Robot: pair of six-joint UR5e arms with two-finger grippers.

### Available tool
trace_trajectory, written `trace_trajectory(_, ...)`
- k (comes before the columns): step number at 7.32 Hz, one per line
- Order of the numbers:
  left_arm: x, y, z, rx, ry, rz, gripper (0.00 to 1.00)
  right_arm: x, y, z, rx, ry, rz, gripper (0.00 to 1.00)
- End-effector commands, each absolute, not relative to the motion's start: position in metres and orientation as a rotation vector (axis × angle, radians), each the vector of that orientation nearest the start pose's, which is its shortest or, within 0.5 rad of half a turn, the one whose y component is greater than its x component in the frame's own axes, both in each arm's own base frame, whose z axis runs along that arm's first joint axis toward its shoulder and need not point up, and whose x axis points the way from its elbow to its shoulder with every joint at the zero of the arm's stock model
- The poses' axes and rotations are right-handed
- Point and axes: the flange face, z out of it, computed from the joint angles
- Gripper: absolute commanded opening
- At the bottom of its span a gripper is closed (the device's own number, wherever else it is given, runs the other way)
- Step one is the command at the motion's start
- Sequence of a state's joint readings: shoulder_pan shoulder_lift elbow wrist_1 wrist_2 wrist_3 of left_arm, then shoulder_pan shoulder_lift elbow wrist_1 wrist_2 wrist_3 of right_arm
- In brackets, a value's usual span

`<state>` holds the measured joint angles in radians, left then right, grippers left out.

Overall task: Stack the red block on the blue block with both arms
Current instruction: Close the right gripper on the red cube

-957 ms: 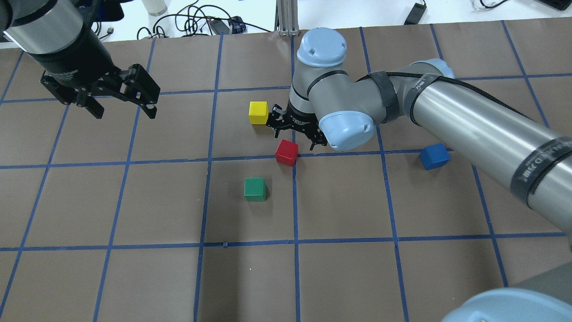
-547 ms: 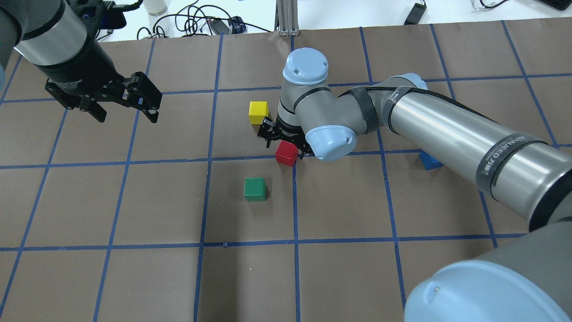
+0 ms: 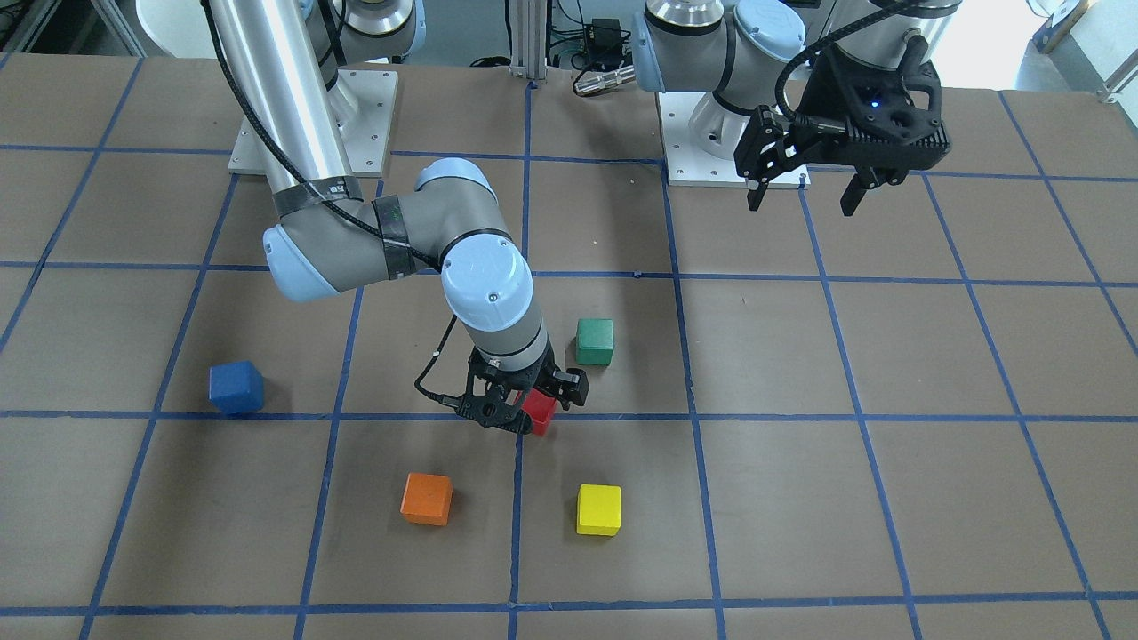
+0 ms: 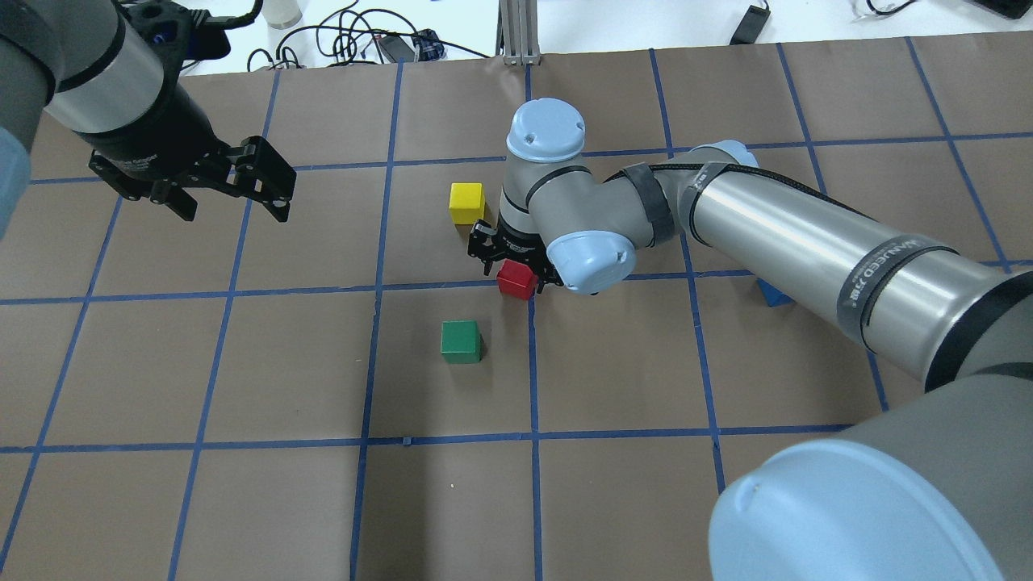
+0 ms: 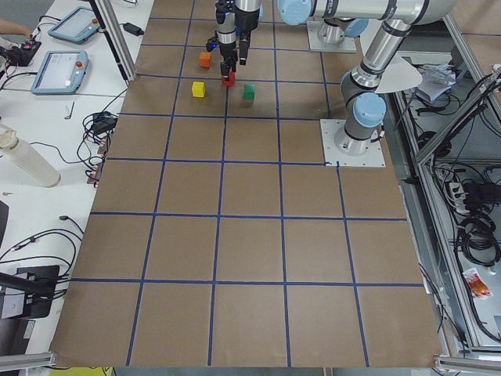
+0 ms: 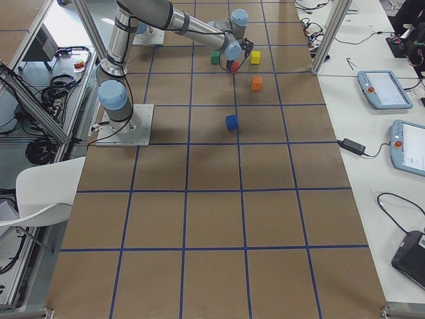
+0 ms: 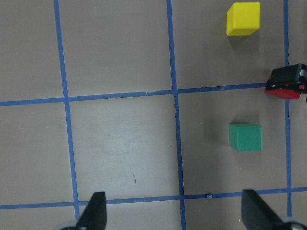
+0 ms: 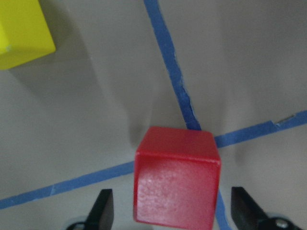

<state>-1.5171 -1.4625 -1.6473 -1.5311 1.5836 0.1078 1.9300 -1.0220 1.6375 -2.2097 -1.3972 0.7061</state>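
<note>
Change from a second ago is all around the red block (image 4: pixel 517 279): it hasn't budged, still flat on the brown paper table (image 4: pixel 242 363) right by a crossing of blue tape lines. The right gripper (image 8: pixel 173 211) has come down from the yellow block's (image 4: pixel 466 202) side and now straddles the red one, black fingers (image 8: pixel 102 208) spread with a gap on each side, nothing pinched. It's a matte, square-edged cube, so no long axis, faces a bit skew to the tape. The right arm now hides most of the blue block (image 3: pixel 236 388), well off to the robot's right. The green block (image 4: pixel 461 341) sits near. The left gripper (image 4: pixel 232 208) hangs spread wide and empty, well apart, barely nudged.
</note>
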Motion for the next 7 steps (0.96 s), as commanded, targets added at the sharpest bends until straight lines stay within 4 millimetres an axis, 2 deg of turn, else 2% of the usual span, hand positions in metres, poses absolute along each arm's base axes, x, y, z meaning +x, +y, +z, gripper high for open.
trace_trajectory(1,-0.107,-0.459,0.506,0.102,3.115,-0.114,1.0,0.372,-0.56,0.209,0.553,2.914,0.089,0.09)
trace_trajectory(2,-0.107,-0.459,0.506,0.102,3.118,-0.113,1.0,0.371,-0.559,0.209,0.554,2.919,0.102,0.0)
trace_trajectory(4,-0.108,-0.456,0.503,0.088,3.118,-0.101,1.0,0.37,-0.559,0.216,0.555,2.918,0.09,0.0)
trace_trajectory(5,-0.108,-0.456,0.503,0.083,3.119,-0.106,1.0,0.368,-0.56,0.23,0.556,2.921,0.092,0.0)
trace_trajectory(6,-0.108,-0.456,0.504,0.085,3.119,-0.108,1.0,0.354,-0.568,0.259,0.569,2.936,0.115,0.0)
trace_trajectory(7,-0.108,-0.457,0.503,0.078,3.12,-0.106,1.0,0.337,-0.577,0.298,0.529,2.965,0.165,0.0)
